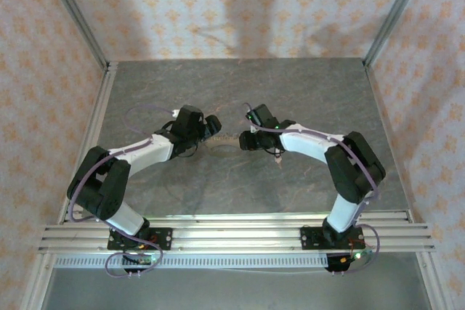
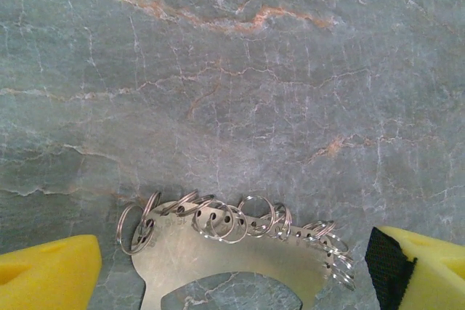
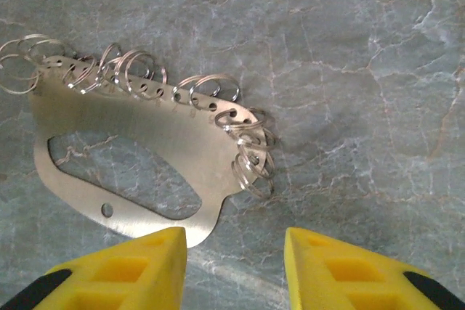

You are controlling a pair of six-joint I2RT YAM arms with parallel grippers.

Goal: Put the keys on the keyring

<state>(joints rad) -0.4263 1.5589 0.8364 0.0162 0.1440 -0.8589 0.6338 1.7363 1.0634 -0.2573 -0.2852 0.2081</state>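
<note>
Left tool (image 2: pixel 234 275) gapes wide either side of the ring-studded keyring (image 2: pixel 218 252) at lower centre, right tool (image 3: pixel 234 252) half-parted, empty, beside its tip: best pinch that corner squarely, low to the worktop (image 3: pixel 363 107).

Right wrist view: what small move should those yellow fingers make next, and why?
Probably shift the right gripper slightly so the near corner of the metal plate sits between its fingers, then close: they stand apart, holding nothing, with that corner beside one fingertip.
</note>
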